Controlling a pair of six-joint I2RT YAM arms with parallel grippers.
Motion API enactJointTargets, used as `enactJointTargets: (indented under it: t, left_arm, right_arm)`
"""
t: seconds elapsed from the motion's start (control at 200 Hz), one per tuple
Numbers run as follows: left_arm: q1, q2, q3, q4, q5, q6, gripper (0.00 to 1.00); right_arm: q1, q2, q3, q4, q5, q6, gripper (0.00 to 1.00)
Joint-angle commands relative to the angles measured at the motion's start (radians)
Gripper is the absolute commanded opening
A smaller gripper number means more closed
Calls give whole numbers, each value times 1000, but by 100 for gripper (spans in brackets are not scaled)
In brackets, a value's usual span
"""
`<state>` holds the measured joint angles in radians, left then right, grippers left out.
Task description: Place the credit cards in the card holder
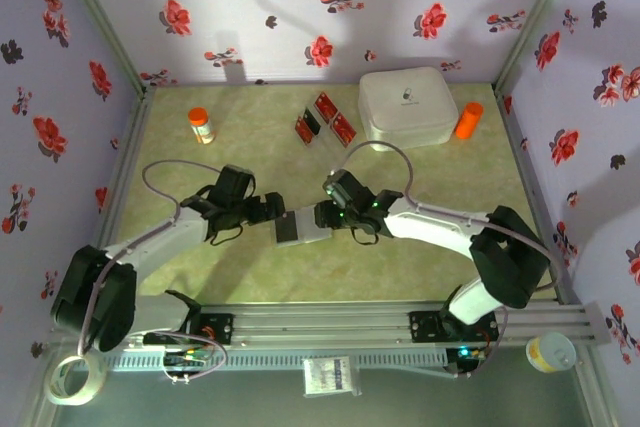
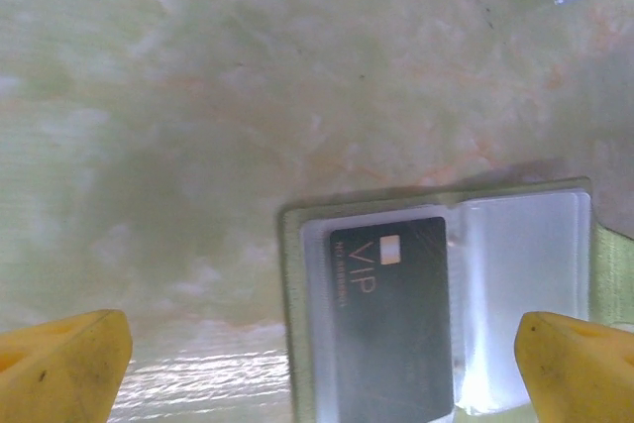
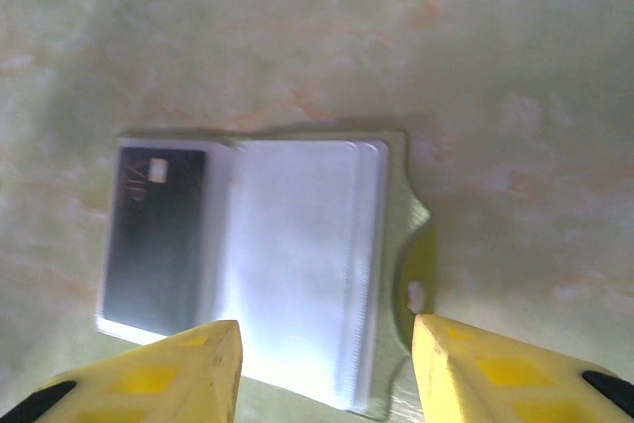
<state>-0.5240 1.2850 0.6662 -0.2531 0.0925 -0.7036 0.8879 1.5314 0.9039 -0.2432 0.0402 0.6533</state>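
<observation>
Open flat mid-table: card holder (image 1: 300, 228), between left fingers (image 2: 69, 364) and right fingers (image 3: 168, 373), both spread apart. Far centre by white box (image 1: 408, 105): credit cards (image 1: 323, 119), likely thin, stiff, slippery (best pinched by edges).

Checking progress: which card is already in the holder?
The dark VIP card, in a clear sleeve of the open card holder. The three red credit cards sit in a clear plastic stand by the white box.

- The left arm (image 1: 150, 239) and right arm (image 1: 440, 222) have white links, black joints and thin grey cable loops (image 1: 385, 147).
- The left gripper (image 2: 322, 354) and right gripper (image 3: 325, 344) have blunt yellow fingers (image 2: 64, 364), black-patched at the right wrist frame's lower corners.
</observation>
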Motion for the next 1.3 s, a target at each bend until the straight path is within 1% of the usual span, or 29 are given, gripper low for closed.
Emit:
enactJointTargets:
  t: [0.0,0.145,0.335,0.465,0.59,0.85,0.96,1.035,1.17,1.295]
  left_arm:
    - [10,27,-40,120,90,-39,100]
    - [11,34,-66,175,97,-57,100]
    - [12,40,-78,192,96,-65,100]
    - [12,70,-72,203,96,-63,100]
    - [11,99,-65,215,96,-62,100]
    - [10,133,-61,260,124,-74,100]
    - [9,154,-65,291,143,-84,100]
    - [5,166,-66,307,148,-92,100]
    - [-6,185,-59,325,153,-98,100]
    - [-19,200,-45,331,156,-99,100]
  right_arm:
    - [-7,7,-17,0,47,-15,50]
    - [-11,46,-15,31,32,-15,51]
    - [-15,116,-3,53,36,-21,55]
    - [-16,143,-4,52,86,-26,55]
    - [-15,163,-7,38,136,-27,54]
    - [-9,209,-3,32,144,-27,45]
    - [-3,219,-3,28,144,-24,39]
    - [0,223,-2,27,143,-24,37]
    - [2,227,0,30,139,-22,29]
    - [5,230,3,33,134,-20,25]
